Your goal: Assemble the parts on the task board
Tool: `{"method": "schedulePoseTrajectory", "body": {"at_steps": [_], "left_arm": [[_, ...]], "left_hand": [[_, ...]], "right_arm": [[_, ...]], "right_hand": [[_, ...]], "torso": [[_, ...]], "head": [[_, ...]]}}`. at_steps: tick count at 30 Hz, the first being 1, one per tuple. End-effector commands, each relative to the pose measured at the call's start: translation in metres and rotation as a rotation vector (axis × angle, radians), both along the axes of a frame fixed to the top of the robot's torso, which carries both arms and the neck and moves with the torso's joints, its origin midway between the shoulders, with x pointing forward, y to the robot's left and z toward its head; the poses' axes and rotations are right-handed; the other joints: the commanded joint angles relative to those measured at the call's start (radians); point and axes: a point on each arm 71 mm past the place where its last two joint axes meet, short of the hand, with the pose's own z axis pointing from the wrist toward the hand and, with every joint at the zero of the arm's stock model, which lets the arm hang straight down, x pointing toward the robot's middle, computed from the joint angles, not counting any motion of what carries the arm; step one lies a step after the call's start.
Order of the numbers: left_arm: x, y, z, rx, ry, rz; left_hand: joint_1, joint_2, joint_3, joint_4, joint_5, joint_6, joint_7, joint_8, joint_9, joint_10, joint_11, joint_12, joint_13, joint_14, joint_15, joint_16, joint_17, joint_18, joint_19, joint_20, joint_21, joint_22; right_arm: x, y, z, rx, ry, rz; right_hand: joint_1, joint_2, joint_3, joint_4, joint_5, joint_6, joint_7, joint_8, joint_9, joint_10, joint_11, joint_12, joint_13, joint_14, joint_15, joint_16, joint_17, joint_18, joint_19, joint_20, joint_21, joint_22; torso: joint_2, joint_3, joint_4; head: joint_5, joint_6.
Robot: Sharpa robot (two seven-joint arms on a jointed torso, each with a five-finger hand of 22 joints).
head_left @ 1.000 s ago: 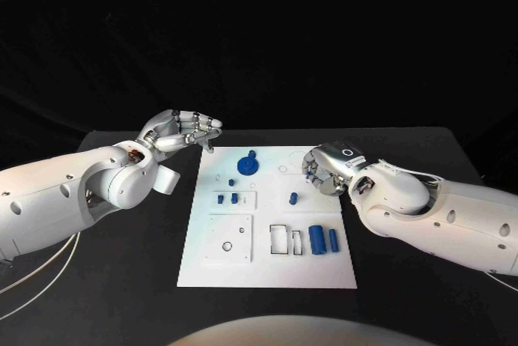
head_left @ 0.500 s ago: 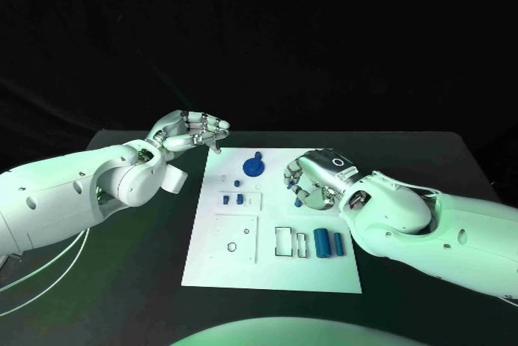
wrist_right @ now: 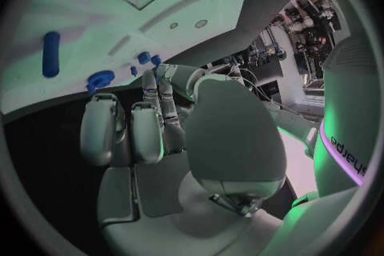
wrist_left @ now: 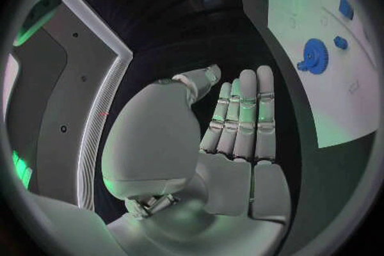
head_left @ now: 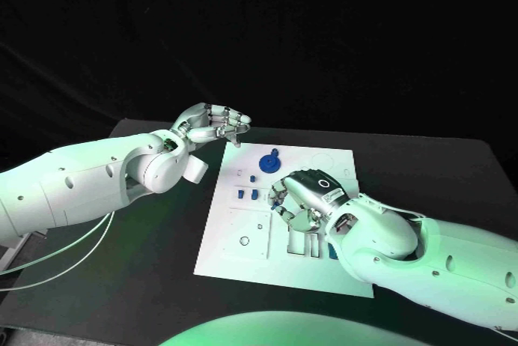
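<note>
The white board (head_left: 243,260) lies mid-table, with a blue gear (head_left: 270,163) near its 12 o'clock edge and small blue pegs (head_left: 251,196) just below the gear. The right hand (head_left: 302,202) hovers over the board's centre, fingers curled, holding a small blue peg. The left hand (head_left: 214,123) hangs at the board's 11 o'clock corner, fingers curled in, empty.

I see my right hand (head_left: 305,200) curled over the middle of the task board (head_left: 283,267), above the blue cylinders (head_left: 329,248) (mostly hidden), while my left hand (head_left: 214,123), fingers curled in, hovers beside the board's far corner near the blue gear (head_left: 270,162).
</note>
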Motion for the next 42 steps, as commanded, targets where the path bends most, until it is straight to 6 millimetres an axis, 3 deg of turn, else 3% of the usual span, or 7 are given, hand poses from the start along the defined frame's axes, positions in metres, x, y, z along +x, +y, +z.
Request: {"method": "schedulePoseTrajectory", "body": {"at_steps": [1, 7, 15, 42], "left_arm": [[0.000, -0.004, 0.001, -0.008, -0.005, -0.022], [0.001, -0.009, 0.001, -0.012, -0.006, -0.031], [0.001, -0.011, 0.001, -0.014, -0.005, -0.036], [0.001, -0.012, 0.001, -0.013, -0.002, -0.042]], "left_hand": [[0.000, 0.008, -0.003, -0.003, 0.005, -0.009, 0.000, -0.006, -0.001, -0.008, -0.002, -0.004, -0.001, -0.007, -0.002, -0.005, -0.002, 0.013, 0.000, 0.005, -0.006, -0.001], [0.000, 0.008, -0.003, -0.003, 0.005, -0.009, 0.000, -0.006, -0.001, -0.008, -0.002, -0.004, -0.001, -0.007, -0.002, -0.005, -0.002, 0.013, 0.000, 0.005, -0.006, -0.001], [0.000, 0.008, -0.003, -0.003, 0.005, -0.009, 0.000, -0.006, -0.001, -0.008, -0.002, -0.004, -0.001, -0.007, -0.002, -0.005, -0.002, 0.013, 0.000, 0.005, -0.006, -0.001], [0.000, 0.008, -0.003, -0.003, 0.005, -0.009, 0.000, -0.006, -0.001, -0.008, -0.002, -0.004, -0.001, -0.007, -0.002, -0.005, -0.002, 0.013, 0.000, 0.005, -0.006, -0.001]], "right_arm": [[-0.002, 0.005, -0.010, 0.009, 0.030, 0.023], [-0.005, 0.013, -0.025, 0.007, 0.060, 0.032], [-0.007, 0.019, -0.032, 0.007, 0.075, 0.043], [-0.007, 0.026, -0.043, -0.031, 0.090, 0.052]], "right_hand": [[-0.002, 0.011, 0.001, -0.004, 0.004, 0.004, -0.001, 0.001, 0.001, 0.027, -0.020, 0.006, 0.001, 0.023, -0.002, 0.002, 0.000, -0.009, 0.005, -0.003, -0.003, 0.116], [-0.003, 0.012, 0.002, -0.004, 0.004, 0.003, -0.001, 0.000, 0.001, 0.026, -0.020, 0.005, 0.001, 0.023, -0.002, 0.002, 0.000, -0.009, 0.005, -0.003, -0.002, 0.116], [-0.003, 0.013, 0.004, -0.004, 0.004, 0.002, 0.000, 0.000, 0.001, 0.025, -0.020, 0.004, 0.000, 0.023, -0.002, 0.002, 0.000, -0.009, 0.005, -0.003, -0.003, 0.116], [-0.004, 0.014, 0.005, -0.004, 0.004, 0.001, 0.000, -0.001, 0.001, 0.025, -0.019, 0.003, 0.000, 0.023, -0.001, 0.002, 0.000, -0.009, 0.005, -0.003, -0.005, 0.115]], "torso": [[0.001, -0.0011, -0.0005], [0.001, 0.0009, -0.0007], [0.002, 0.0018, -0.0009], [0.001, 0.0012, -0.0009]], "head": [[0.016, -0.005], [0.031, -0.014], [0.041, -0.021], [0.045, -0.032]]}}
